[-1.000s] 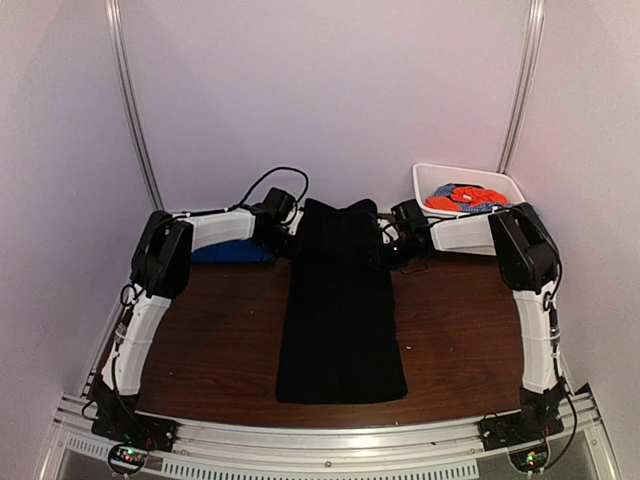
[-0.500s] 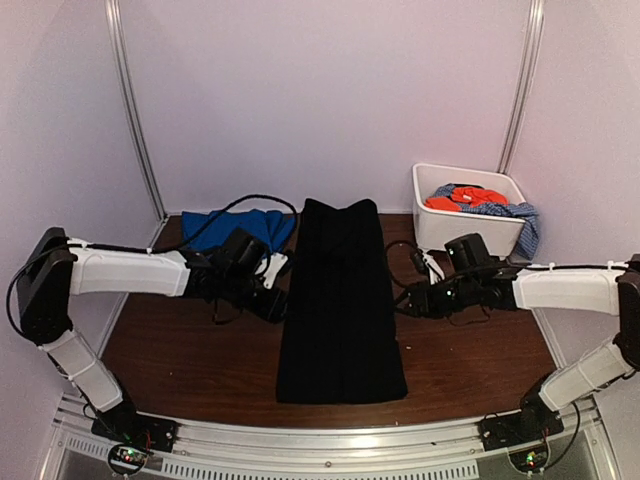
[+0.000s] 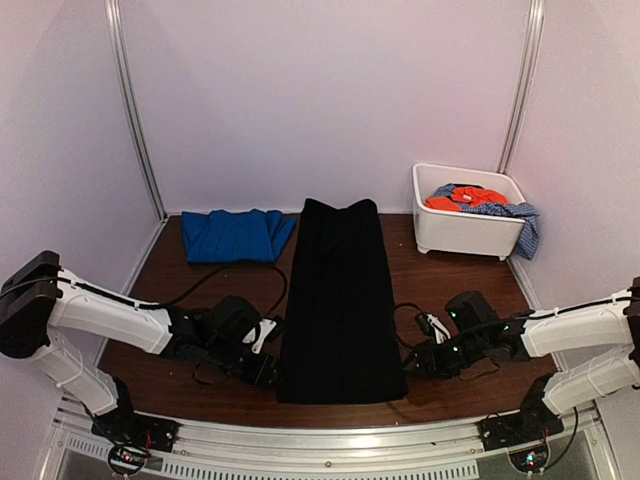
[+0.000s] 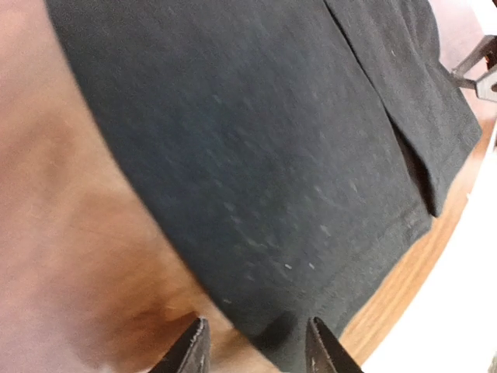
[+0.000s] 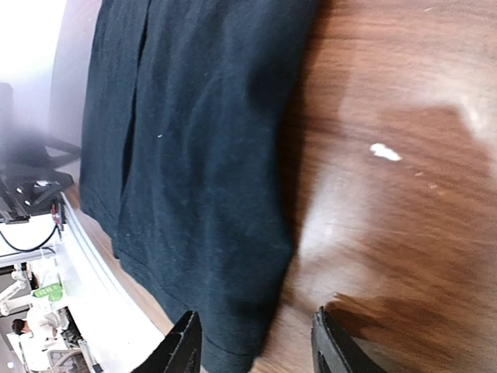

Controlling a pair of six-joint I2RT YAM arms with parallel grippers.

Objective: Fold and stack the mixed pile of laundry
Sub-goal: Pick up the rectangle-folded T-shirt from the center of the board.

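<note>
**Both tools at the black garment's near corners**

The black garment (image 3: pixel 340 300) lies lengthwise on the bench (image 3: pixel 470 290). The left tool (image 3: pixel 263 370) is at its near left corner and the right tool (image 3: pixel 412 362) at its near right. Each has its fingers apart astride the hem, clamping nothing. The royal-blue garment (image 3: pixel 235 236) lies left of its far end. The orange-red garment (image 3: pixel 465 198) and the speckled garment (image 3: pixel 510 212) sit in the white tub (image 3: pixel 465 232) to its far right.

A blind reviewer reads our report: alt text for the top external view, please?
A long black garment lies flat down the middle of a brown table, with the left gripper and right gripper low at its near corners. A blue garment lies far left; a white tub holding orange-red cloth sits far right.
</note>
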